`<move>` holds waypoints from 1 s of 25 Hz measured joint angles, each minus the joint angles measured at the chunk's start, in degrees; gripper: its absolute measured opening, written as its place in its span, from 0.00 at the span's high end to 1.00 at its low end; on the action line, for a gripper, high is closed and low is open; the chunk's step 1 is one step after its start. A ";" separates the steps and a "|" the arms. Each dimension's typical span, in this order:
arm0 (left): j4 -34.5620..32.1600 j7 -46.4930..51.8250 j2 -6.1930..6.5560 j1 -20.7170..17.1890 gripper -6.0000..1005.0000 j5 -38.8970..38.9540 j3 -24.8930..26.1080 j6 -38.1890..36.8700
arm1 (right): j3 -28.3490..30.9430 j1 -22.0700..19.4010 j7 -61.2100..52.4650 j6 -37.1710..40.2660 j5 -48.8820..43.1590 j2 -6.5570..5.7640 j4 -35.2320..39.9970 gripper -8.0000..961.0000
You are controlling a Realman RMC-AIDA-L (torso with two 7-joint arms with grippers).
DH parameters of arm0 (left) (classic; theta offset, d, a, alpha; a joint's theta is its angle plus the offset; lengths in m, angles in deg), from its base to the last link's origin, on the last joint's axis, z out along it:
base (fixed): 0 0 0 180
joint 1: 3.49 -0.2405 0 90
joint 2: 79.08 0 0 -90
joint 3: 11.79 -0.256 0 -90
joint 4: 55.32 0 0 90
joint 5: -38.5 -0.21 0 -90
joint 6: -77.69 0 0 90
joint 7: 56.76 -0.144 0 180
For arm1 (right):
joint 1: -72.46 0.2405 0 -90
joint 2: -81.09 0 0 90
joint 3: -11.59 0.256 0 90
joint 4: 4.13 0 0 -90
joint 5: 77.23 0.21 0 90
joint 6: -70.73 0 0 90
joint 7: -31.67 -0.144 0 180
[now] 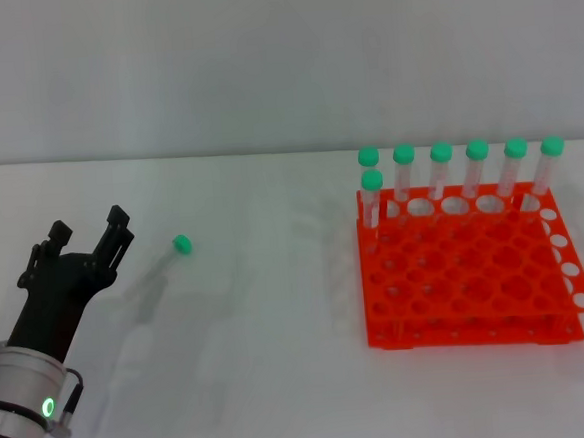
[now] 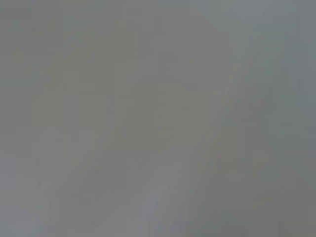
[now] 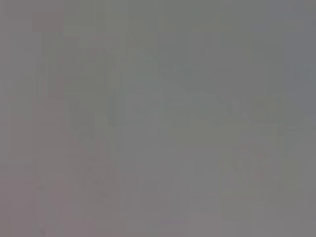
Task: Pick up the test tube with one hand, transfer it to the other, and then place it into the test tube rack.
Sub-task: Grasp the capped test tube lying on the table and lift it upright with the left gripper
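Nearest the camera in the head view, the left gripper [image 1: 91, 234] reaches forward over the white table [image 1: 253, 382] from the lower left, its silver-white wrist lit by a small green light, its two black fingers spread apart with nothing between them. Just beyond and slightly to the right of the fingertips lies the test tube [image 1: 165, 260], flat on the table and apart from the gripper; its green cap [image 1: 181, 244] is the far end, and the clear body runs back from it toward the near left, so the long axis slants diagonally and the cap points away and to the right. The body is pale against the table and hard to trace, so its near end cannot be placed exactly. Farther right stands the orange-red test tube rack [image 1: 457, 278], with seven green-capped tubes [image 1: 478, 171] upright along its back and one corner. The right gripper is not in view, and both wrist views show only grey. The likely trouble: fingers closing along the slant instead of across it could roll the round tube away, and a grip close to one end might let it tip during the handover.
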 joint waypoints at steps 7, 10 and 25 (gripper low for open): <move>-0.01 0.29 0.06 -0.66 0.13 1.45 0.09 -0.06 | 0.00 -0.08 -0.27 -0.03 0.00 0.00 -0.08 0.13; -0.01 0.30 0.08 -0.87 0.13 1.48 0.09 -0.14 | 0.00 -0.37 -0.29 -0.03 0.08 0.00 -0.09 0.12; 1.92 7.58 2.72 -1.72 0.13 6.71 0.25 -1.19 | 0.44 0.15 -0.02 -0.10 0.45 -0.53 0.37 0.13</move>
